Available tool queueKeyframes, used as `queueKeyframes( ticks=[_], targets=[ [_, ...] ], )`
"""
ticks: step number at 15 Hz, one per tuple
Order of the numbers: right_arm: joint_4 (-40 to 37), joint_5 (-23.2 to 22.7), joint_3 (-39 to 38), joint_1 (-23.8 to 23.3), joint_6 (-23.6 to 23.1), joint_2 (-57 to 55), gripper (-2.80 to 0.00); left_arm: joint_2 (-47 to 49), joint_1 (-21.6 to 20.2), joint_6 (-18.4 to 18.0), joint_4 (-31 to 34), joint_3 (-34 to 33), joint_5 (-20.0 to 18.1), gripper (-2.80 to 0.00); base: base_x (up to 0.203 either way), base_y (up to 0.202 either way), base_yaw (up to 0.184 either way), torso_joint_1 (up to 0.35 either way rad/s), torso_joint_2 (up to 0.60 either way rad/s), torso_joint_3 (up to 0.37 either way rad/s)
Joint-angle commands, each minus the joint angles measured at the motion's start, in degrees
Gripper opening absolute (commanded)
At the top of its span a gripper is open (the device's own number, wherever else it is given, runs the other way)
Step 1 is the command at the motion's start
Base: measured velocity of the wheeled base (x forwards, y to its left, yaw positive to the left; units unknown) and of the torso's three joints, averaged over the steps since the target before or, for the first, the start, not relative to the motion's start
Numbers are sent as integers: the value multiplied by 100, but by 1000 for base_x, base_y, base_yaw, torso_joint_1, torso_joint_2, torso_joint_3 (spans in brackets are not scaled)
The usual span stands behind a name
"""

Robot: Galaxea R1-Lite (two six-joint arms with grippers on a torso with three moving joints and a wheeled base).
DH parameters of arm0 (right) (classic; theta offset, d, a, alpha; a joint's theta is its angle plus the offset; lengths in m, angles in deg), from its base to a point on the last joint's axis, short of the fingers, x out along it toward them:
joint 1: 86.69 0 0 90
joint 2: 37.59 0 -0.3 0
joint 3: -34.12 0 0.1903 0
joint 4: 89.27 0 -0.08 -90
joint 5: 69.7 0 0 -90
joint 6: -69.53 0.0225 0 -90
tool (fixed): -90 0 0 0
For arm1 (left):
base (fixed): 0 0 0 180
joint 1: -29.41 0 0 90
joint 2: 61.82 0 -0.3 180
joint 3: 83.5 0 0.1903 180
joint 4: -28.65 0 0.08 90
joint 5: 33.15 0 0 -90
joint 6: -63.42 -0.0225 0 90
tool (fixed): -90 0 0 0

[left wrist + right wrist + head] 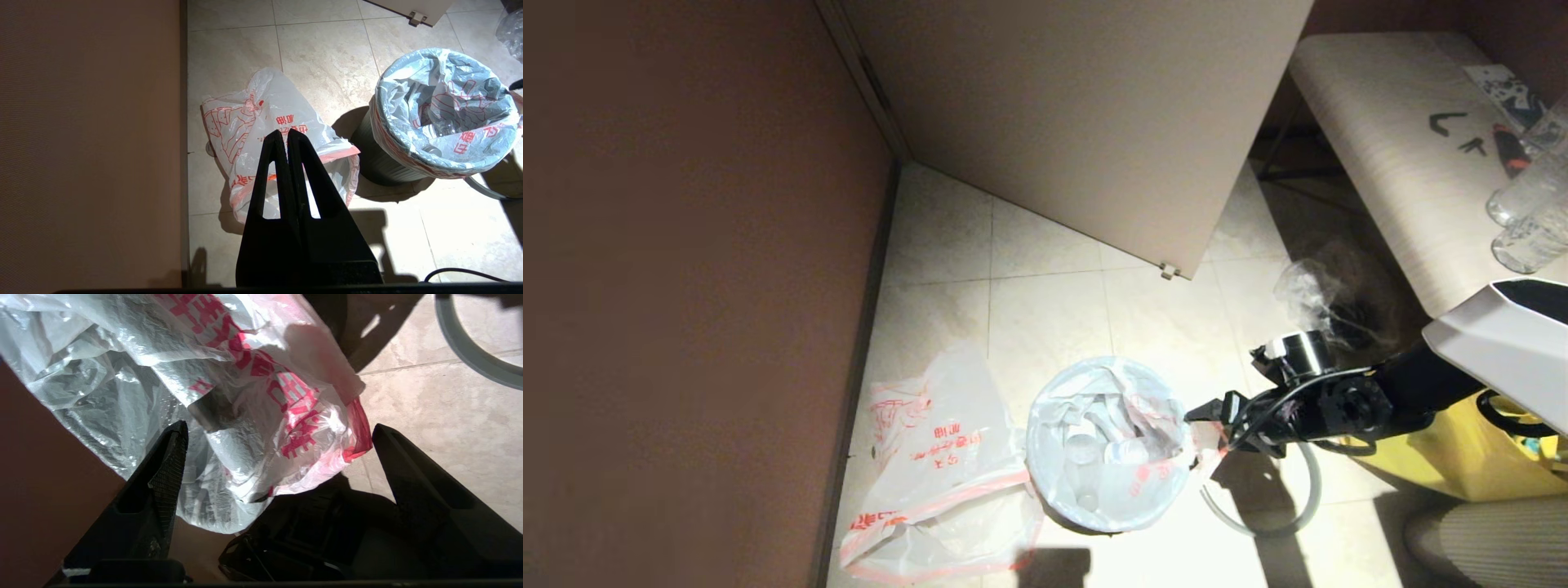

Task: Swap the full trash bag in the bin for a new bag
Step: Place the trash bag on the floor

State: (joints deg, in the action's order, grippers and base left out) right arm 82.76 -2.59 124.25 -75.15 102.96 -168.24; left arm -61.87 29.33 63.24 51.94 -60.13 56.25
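Here your right gripper (1205, 425) sits at the right edge of the bin (380, 169), its fingers spread wide, with the folded-over film of the full trash bag (1104, 445) bunched between them but not clamped. In the right wrist view one finger (163, 486) lies against the crinkled film and the other stands clear of it over the tile, so nothing is gripped.

The full trash bag is in the bin, its mouth turned down over the rim, red-orange hem and red print showing outside, and clear bottles and cups visible inside. The thin grey hoop (1290, 510) lies on the floor just right of the bin, partly under your right arm.

The new bag (931, 482) lies slack on the tiles to the left of the bin, close to the brown wall (686, 286), almost touching the bin's side.

Your left gripper (287, 134) hangs above the new bag, clear of it, its fingers pressed together and holding nothing.
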Motion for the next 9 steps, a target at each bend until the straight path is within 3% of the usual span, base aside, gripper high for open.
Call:
queueKeyframes(
  ticks=[1, 3, 9],
  targets=[
    [7, -104, 56, -2, 35, -30, 0, 5, -1, 1, -1, -9, -1, -280, 0, 0, 0, 0, 0, 0],
    [13, -345, 64, -21, 114, -36, 0, 5, -1, 1, -1, -9, -1, -280, 0, 0, 0, 0, 0, 0],
    [166, -255, 179, -102, 26, -264, 0, 5, -1, 1, -1, -9, -1, -280, 0, 0, 0, 0, 0, 0]
  ],
)
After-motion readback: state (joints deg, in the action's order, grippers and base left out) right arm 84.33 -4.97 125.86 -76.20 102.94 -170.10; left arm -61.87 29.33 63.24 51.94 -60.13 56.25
